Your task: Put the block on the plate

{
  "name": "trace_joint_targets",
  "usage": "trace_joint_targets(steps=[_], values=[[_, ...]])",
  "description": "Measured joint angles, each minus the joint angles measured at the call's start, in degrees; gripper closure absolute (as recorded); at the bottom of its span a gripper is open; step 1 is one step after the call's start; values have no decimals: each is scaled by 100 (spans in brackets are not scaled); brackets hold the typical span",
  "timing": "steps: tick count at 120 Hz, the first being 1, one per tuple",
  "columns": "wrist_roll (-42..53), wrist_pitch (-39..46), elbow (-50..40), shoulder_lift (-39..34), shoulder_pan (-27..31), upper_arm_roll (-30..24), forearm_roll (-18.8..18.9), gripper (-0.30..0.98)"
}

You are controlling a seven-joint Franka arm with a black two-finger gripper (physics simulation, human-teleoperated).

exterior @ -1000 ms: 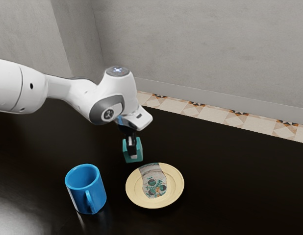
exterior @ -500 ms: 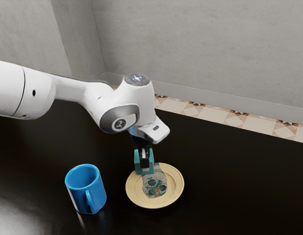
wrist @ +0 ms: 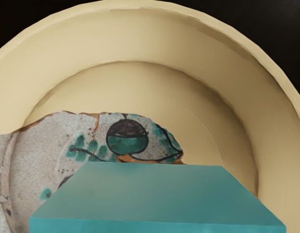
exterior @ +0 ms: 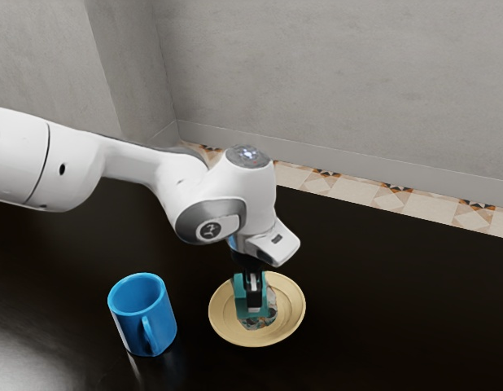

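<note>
Down over the plate (exterior: 293,306) the block (exterior: 240,300) has moved with me, my fingers (exterior: 253,283) clenched on it.

A blue mug (exterior: 131,322) stands upright on the glossy black table (exterior: 390,301).
</note>
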Motion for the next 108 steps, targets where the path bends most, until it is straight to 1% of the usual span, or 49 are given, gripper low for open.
trace_joint_targets(steps=[17, 35, 55, 81, 91, 108], values=[[-160, 14, 1, 32, -11, -2, 18, 29], [-270, 16, 11, 35, -53, -1, 28, 15], [-357, -1, 21, 4, -53, -1, 32, 7], [-448, -56, 84, -31, -36, -88, 18, 2], [-477, -124, 106, -194, -48, -86, -29, 2], [-509, -298, 109, -546, -53, -46, -225, 1]])
